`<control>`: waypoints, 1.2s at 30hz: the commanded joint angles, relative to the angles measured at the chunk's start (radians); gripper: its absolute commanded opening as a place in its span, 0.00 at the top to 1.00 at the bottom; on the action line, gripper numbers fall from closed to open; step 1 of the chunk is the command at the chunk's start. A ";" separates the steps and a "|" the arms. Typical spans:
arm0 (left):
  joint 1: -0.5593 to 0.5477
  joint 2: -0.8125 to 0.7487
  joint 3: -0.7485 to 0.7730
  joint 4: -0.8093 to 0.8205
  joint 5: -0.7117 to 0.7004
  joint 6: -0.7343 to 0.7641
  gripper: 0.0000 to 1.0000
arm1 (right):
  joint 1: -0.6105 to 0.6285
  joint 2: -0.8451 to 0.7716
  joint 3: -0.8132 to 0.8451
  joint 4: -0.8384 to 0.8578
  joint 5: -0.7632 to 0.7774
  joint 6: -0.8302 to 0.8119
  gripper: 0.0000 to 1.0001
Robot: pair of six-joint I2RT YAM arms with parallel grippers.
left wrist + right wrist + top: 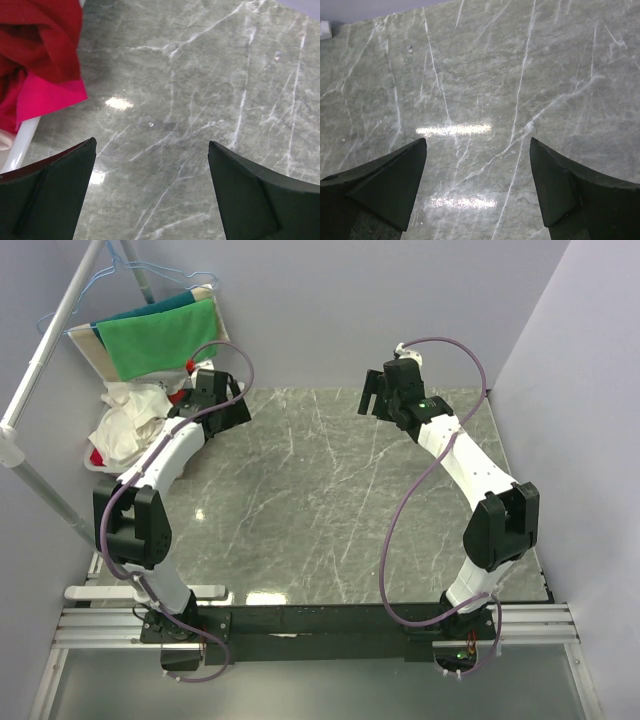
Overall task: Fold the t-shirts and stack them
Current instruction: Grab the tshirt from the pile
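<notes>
Grey marble worktop with crumpled t-shirts heaped off its far-left corner, none yet folded. Left hand, spread wide, hovers just beside the heap; right hand likewise spread. Next: left hand fetches one shirt

Two arms, three hung cloths (green, teal, beige), one heap of perhaps several t-shirts.
</notes>
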 commanded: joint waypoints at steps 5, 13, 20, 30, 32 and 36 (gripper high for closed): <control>-0.017 -0.051 -0.017 0.056 -0.015 0.003 0.01 | -0.001 -0.009 0.012 0.016 0.015 -0.011 0.11; -0.017 -0.060 -0.006 0.046 -0.118 -0.022 0.01 | -0.001 -0.020 0.000 0.010 0.023 -0.008 0.11; 0.003 0.024 0.088 -0.108 -0.359 -0.132 0.10 | -0.001 0.000 -0.002 -0.007 0.029 0.006 0.11; 0.262 0.043 0.127 -0.164 -0.238 -0.283 0.18 | -0.001 -0.011 -0.034 0.000 0.026 0.017 0.11; 0.274 0.045 0.144 -0.167 -0.267 -0.269 0.18 | -0.001 -0.021 -0.049 0.007 0.021 0.023 0.11; 0.287 0.054 0.185 -0.170 -0.313 -0.218 0.17 | -0.001 -0.032 -0.075 0.014 0.018 0.031 0.11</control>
